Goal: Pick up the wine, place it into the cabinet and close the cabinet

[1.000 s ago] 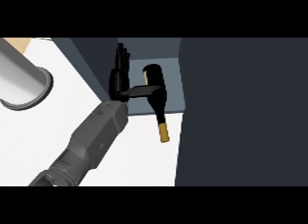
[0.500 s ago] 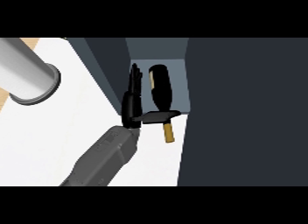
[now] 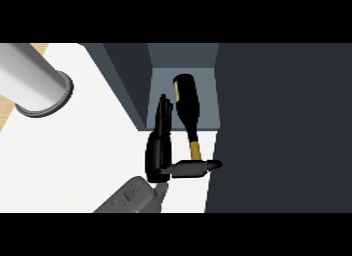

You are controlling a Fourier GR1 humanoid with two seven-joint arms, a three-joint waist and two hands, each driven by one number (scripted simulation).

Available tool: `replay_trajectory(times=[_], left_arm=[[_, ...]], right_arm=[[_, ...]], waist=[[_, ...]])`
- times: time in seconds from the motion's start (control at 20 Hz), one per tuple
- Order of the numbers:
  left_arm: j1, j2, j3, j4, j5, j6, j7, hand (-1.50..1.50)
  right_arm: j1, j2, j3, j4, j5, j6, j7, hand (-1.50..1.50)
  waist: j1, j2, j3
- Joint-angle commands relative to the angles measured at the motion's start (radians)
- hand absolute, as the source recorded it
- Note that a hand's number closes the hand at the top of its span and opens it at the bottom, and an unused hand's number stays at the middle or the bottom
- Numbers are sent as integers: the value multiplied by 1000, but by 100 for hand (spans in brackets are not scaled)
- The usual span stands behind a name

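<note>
**Bottle lying in the cabinet, hand alongside**

Dark glass wine bottle [image 3: 186, 107] lying flat inside the open cabinet [image 3: 185, 62], rounded base deep in the recess, slim gold-wrapped neck pointing out toward the white counter [image 3: 75, 150]. Just beside it on its left, a glossy black hand [image 3: 161, 150] — fingers straight and flat along the bottle, thumb jutting sideways under the neck tip, grasping nothing. Which hand — cannot tell. Smooth grey cylinder [image 3: 27, 75] at upper left. Matte dark door panel [image 3: 290, 130] filling the right.

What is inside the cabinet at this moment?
The wine bottle lies in the open cabinet, its wide end deep inside and its gold neck pointing out. One hand stretches beside it. The dark door at the right stands open.
</note>
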Motion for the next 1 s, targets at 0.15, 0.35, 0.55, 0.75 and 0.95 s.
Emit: replay_trajectory(times=[0.15, 0.35, 0.55, 0.75, 0.95], left_arm=[[155, 54, -107, -337, -112, 183, 119, -150], [227, 79, -100, -396, -171, 203, 140, -150], [334, 193, -88, -591, -172, 158, 170, -150], [401, 246, -166, -703, -226, 176, 182, -150], [445, 306, -163, -744, -213, 87, 171, -150]], right_arm=[[13, -14, -16, -113, -75, -6, 81, -150], [45, 10, 4, -95, -32, -4, 5, -150], [76, -23, -58, -42, -112, 55, -44, -150], [0, -15, 11, -105, -131, 17, 124, -150], [27, 9, 90, -80, -112, 45, 114, 150]], waist=[[5, -1, 0], [0, 1, 0], [2, 2, 1], [4, 0, 0], [3, 1, 0]])
